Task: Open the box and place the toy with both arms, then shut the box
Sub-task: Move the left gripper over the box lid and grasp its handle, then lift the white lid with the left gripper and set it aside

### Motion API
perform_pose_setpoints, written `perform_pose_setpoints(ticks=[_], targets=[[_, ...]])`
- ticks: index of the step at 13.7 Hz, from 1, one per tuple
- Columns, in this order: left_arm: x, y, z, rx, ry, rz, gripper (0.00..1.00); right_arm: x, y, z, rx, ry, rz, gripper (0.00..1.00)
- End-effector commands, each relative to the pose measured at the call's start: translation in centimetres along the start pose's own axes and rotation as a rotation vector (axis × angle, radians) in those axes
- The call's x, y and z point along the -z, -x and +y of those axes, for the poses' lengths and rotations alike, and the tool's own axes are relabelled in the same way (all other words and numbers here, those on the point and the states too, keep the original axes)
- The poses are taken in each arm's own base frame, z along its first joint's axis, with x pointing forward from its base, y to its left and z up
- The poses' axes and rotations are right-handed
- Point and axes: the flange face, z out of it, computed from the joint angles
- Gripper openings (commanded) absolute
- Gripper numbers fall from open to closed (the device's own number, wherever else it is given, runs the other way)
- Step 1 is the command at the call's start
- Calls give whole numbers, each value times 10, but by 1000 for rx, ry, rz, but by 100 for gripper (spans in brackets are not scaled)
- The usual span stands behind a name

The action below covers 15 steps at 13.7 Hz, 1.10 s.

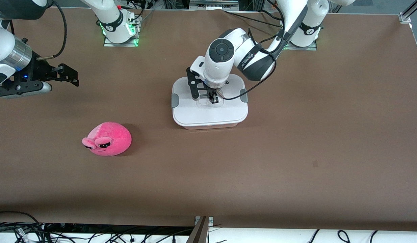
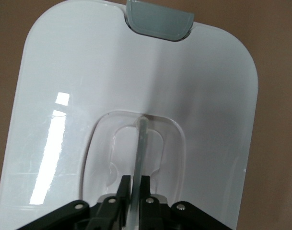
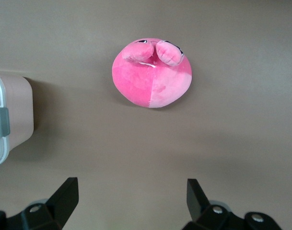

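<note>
— Where are we in the sequence?

— First step, opening. I have the left gripper (image 1: 213,99) down on the middle of the box (image 1: 209,116), its fingers (image 2: 123,188) closing on the thin clear handle (image 2: 140,143) that stands up in the lid (image 2: 78,72)'s recess. The lid sits flat on the tub and, as far as I can see, both grey clips (image 1: 175,100) lie at the short ends.

— So what does the next move call for?

— A straight lift, I'd say — if the clips are latched, the whole tub may come up with the lid, so I'd go slowly and watch the base.

— And the other arm?

— The right gripper (image 1: 64,75) waits over bare table toward its own end, jaws spread wide and holding nothing.

— Where's the toy (image 1: 107,139)?

— On the table, well apart from the box, toward the right arm's end and nearer to the front camera than the box is. Its eyes face that camera.

— How does the box lie?

— Its long axis runs from one arm's end of the table toward the other, a clip at each short end; the handle blade runs along that axis.
</note>
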Motion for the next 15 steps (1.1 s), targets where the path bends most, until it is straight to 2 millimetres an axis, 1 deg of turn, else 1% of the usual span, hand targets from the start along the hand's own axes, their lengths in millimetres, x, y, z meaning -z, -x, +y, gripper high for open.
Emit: perform_pose_setpoints(ticks=[1, 2, 3, 4, 5, 6, 7, 8, 9, 10, 11, 13, 14, 15], targets=[[25, -3, 10, -31, -23, -12, 0, 3, 0, -1, -7, -7, 9, 100], [35, -7, 19, -41, -29, -1, 0, 3, 0, -1, -7, -7, 9, 100], [50, -11, 27, -54, -42, 19, 0, 3, 0, -1, -8, -7, 9, 100], [71, -9, 31, -57, -50, 28, 0, 3, 0, -1, -7, -7, 9, 100], [88, -4, 35, -54, -40, 7, 0, 3, 0, -1, -7, -7, 9, 100], [112, -1, 39, -56, -39, 0, 0, 3, 0, -1, -7, -7, 9, 100], [131, 6, 40, -52, -28, -35, 0, 3, 0, -1, -8, -7, 9, 100], [154, 18, 38, -38, -14, -75, 0, 3, 0, -1, -7, -7, 9, 100], [176, 41, 22, 3, 5, -112, 0, 3, 0, -1, -7, -7, 9, 100], [194, 68, 5, 49, 22, -146, 0, 3, 0, -1, -7, -7, 9, 100], [206, 98, -15, 61, 50, -184, 0, 3, 0, -1, -8, -7, 9, 100], [219, 166, -74, 26, 114, -206, 0, 3, 0, -1, -8, -7, 9, 100], [225, 205, -101, 35, 149, -211, 0, 3, 0, -2, -7, -7, 9, 100], [234, 239, -123, 29, 172, -207, 0, 3, 0, -2, -8, -7, 9, 100]])
